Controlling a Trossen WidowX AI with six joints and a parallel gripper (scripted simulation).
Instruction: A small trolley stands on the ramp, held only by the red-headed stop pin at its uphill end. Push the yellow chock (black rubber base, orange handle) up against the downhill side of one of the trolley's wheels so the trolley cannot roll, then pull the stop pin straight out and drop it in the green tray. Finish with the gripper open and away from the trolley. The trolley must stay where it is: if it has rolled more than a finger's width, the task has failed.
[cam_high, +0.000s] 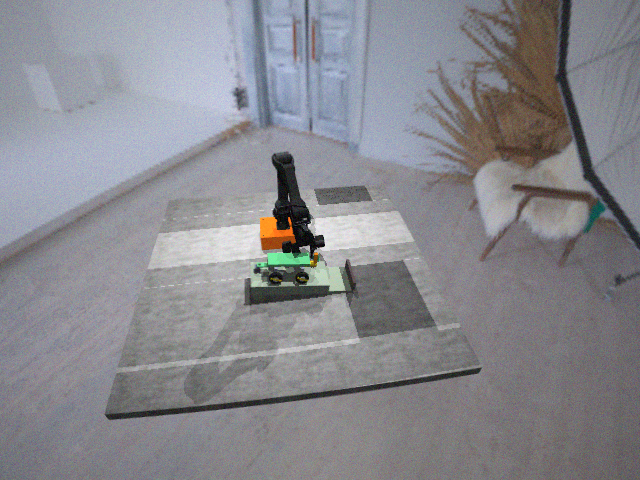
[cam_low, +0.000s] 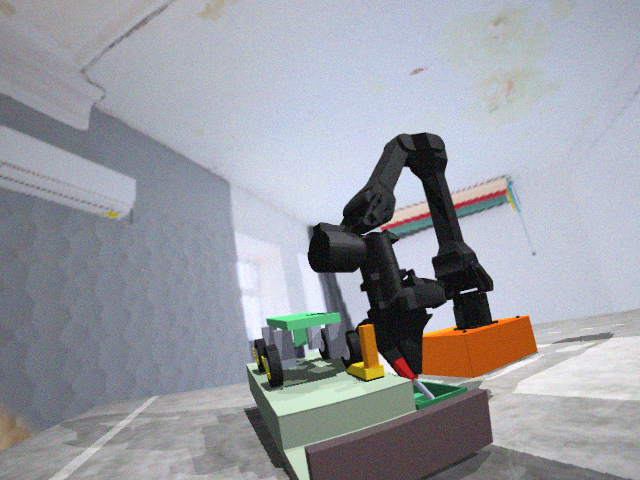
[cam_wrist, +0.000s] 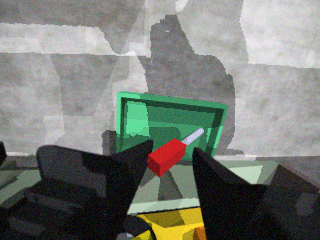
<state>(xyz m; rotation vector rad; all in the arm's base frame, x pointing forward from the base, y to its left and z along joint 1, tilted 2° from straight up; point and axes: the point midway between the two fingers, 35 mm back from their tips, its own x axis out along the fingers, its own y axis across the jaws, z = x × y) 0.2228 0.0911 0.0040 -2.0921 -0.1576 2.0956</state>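
The green-topped trolley (cam_high: 288, 259) (cam_low: 303, 320) stands on the pale green ramp (cam_high: 289, 292) (cam_low: 341, 423). The yellow chock (cam_low: 368, 348) (cam_wrist: 172, 225) sits on the ramp at the trolley's downhill side, its base close against a wheel; contact is partly hidden. The red-headed stop pin (cam_low: 404, 368) (cam_wrist: 167, 158) is out of the ramp and tilted, head up, its grey shaft reaching down into the green tray (cam_low: 454, 391) (cam_wrist: 172, 101). What its head end rests on cannot be told. My gripper (cam_wrist: 172, 147) is partly open, fingers on either side of the red head with gaps beside it.
A brown end board (cam_high: 350, 274) (cam_low: 403, 439) stands across the ramp's downhill end. The tray lies beside the ramp on the arm's side. The orange block (cam_high: 276, 241) (cam_low: 444, 356) carries the arm's base behind the tray. The chock's upright orange handle stands close to my fingers.
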